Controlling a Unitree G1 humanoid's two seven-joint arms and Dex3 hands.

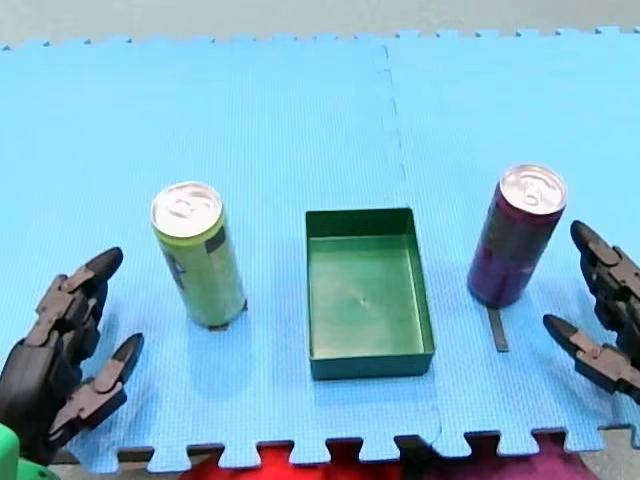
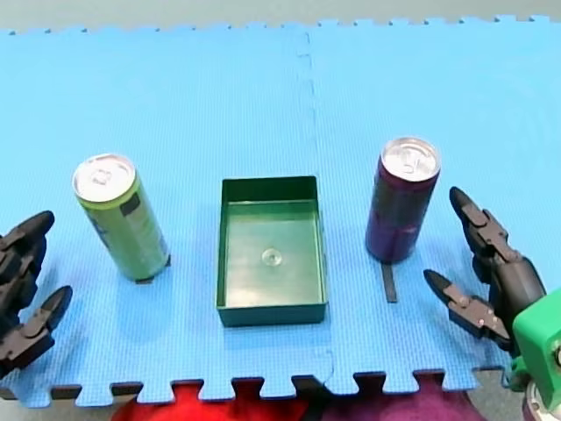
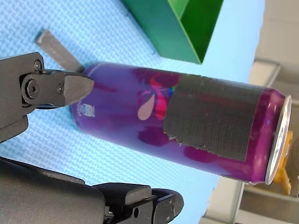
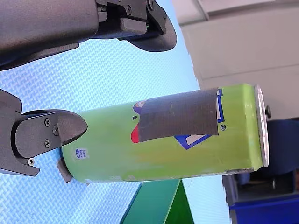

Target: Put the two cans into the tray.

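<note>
Cans both stand upright on the blue mat [image 1: 250, 120], and neither is in the tray yet. We see our left hand [image 1: 65, 350] at the near left edge, holding nothing, fingers uncurled. The green can [image 1: 200, 260] stands just ahead of it and to its inner side, near the fingertips but clear of them. Over on the other side our right hand [image 1: 605, 310] is just as empty and uncurled, with the purple can [image 1: 518, 240] just beside it on its inner side, not touching. A dark strip [image 1: 497, 330] lies on the mat at that can's foot. Between the two hands sits the green tray [image 1: 370, 362], beyond each can from its hand. Up close, the first wrist view gives us a dark tape patch [image 3: 215, 116] on the purple can, and the second wrist view shows a like patch [image 4: 177, 114] on the green can.
</note>
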